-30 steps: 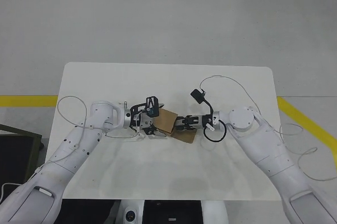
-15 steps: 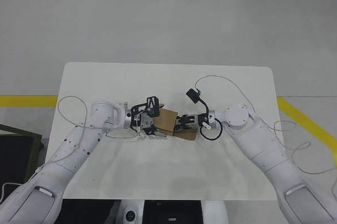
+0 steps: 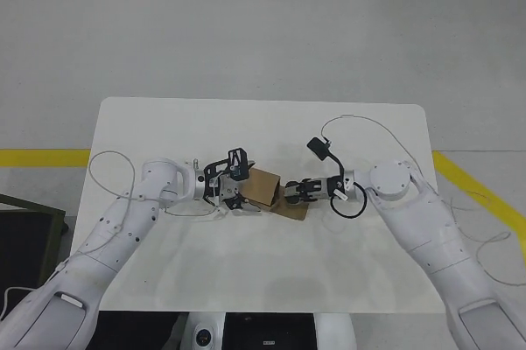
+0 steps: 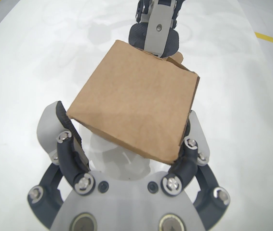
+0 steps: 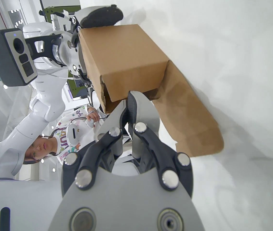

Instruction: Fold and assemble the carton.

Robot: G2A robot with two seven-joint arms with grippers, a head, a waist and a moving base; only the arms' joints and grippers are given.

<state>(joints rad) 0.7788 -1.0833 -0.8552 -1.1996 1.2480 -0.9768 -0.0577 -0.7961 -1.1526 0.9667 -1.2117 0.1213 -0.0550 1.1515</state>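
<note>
Your left fingers [image 4: 47, 126] clamp the brown cardboard carton [image 3: 263, 186]; your right fingers [image 5: 141, 109], pressed together, touch its open flap end.

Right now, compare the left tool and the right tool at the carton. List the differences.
1. The left tool is spread wide, with the carton clamped between its fingers; the right tool has its fingers pressed together.
2. The left tool grips one end of the carton; the right tool's tip meets the opposite, open end, beside the loose flap.
Shared: both are at the same carton, facing each other.
</note>
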